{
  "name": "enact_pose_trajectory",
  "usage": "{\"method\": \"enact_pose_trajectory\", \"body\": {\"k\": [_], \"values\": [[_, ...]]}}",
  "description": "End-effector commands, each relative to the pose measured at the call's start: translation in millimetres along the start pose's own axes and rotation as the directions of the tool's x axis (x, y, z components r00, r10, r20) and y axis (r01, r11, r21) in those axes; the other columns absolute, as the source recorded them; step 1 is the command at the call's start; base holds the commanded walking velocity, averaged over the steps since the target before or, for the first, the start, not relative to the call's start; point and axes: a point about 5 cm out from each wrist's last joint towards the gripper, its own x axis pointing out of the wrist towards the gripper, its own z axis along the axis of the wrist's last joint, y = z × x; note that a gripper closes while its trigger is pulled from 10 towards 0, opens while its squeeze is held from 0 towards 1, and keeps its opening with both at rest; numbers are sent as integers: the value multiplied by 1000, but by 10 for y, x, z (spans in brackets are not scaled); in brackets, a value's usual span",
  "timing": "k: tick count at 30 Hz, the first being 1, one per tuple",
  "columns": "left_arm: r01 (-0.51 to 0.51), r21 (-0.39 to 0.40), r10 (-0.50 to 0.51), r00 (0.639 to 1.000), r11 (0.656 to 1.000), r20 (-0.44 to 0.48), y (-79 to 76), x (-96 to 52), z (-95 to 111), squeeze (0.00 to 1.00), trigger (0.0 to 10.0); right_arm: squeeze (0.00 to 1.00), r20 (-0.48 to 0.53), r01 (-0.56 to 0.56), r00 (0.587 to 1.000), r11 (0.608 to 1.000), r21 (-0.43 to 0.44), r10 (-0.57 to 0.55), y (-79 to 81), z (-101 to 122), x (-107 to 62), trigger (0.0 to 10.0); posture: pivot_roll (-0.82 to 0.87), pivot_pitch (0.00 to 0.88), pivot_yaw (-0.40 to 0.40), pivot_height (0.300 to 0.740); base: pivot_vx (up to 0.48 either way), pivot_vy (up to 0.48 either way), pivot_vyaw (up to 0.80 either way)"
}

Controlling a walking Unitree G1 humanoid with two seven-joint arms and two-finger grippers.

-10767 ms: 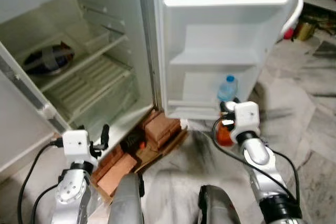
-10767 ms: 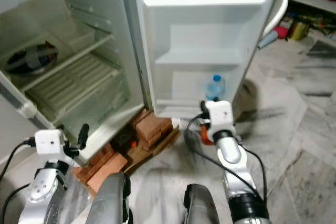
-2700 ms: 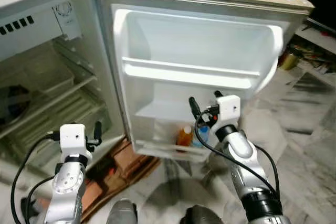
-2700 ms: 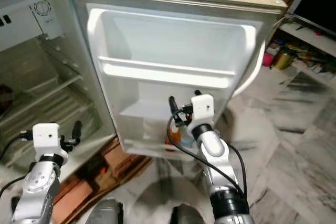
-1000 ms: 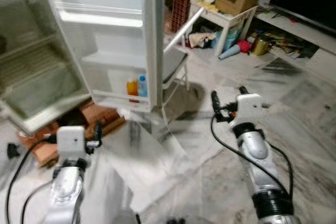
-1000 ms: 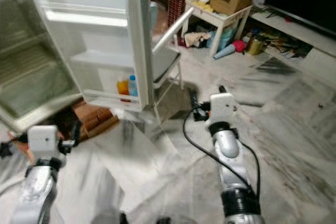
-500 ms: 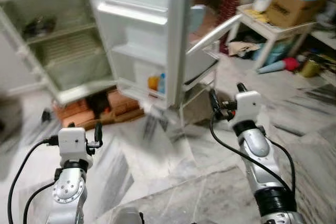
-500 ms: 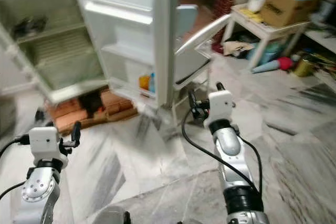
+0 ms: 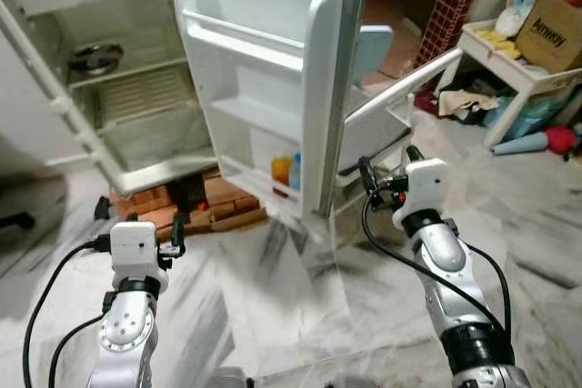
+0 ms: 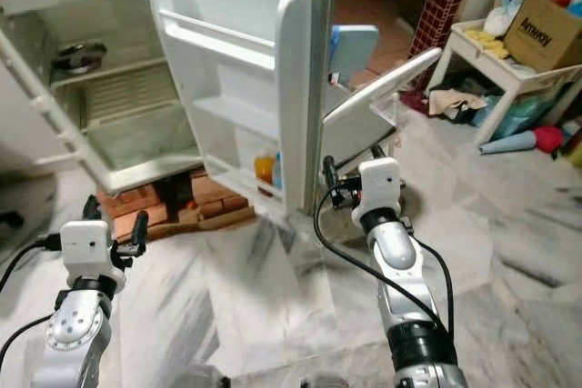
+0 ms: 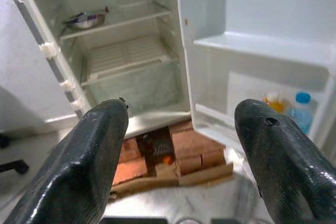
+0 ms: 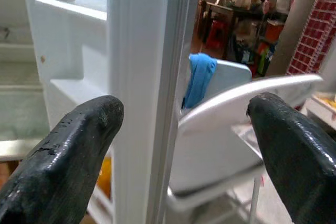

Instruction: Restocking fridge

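Orange bottle (image 9: 281,170) now sits beside water bottle (image 9: 296,171) in fridge door (image 9: 264,79); right claw (image 9: 386,173) and left claw (image 9: 150,227) gape empty. Robot has backed off, door at 12 o'clock; shut it next.

Door shelf (image 9: 264,181) holds orange bottle (image 9: 281,170), water bottle (image 9: 296,171).

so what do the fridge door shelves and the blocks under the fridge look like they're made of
Fridge door shelves: glossy white moulded plastic, going by their smooth rounded edges and sheen. Blocks under the fridge: probably fired clay bricks, matte reddish-orange with rough rectangular faces.
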Motion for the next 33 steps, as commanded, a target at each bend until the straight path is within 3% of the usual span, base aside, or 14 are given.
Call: {"method": "enact_pose_trajectory", "body": {"k": [1,8,15,33], "values": [[-20,20,20,1000,1000,-5,66,-5,-2,0,10000,0,12,-22,1000,1000,19,22,80,30,36,10000,122,48,3,740,472,0,0],[-24,29,24,1000,999,-18,55,3,-17,0,10000,0,32,-37,999,999,-24,38,88,63,53,10000,122,51,2,740,465,0,398],[-19,47,21,999,999,-36,43,6,-39,0,10000,0,31,-29,999,1000,-8,30,90,57,55,10000,122,54,3,740,393,-211,483],[5,53,-2,998,999,-60,4,-3,-73,0,10000,0,32,-35,999,999,10,35,83,52,63,10000,124,61,5,740,0,-437,0]]}}
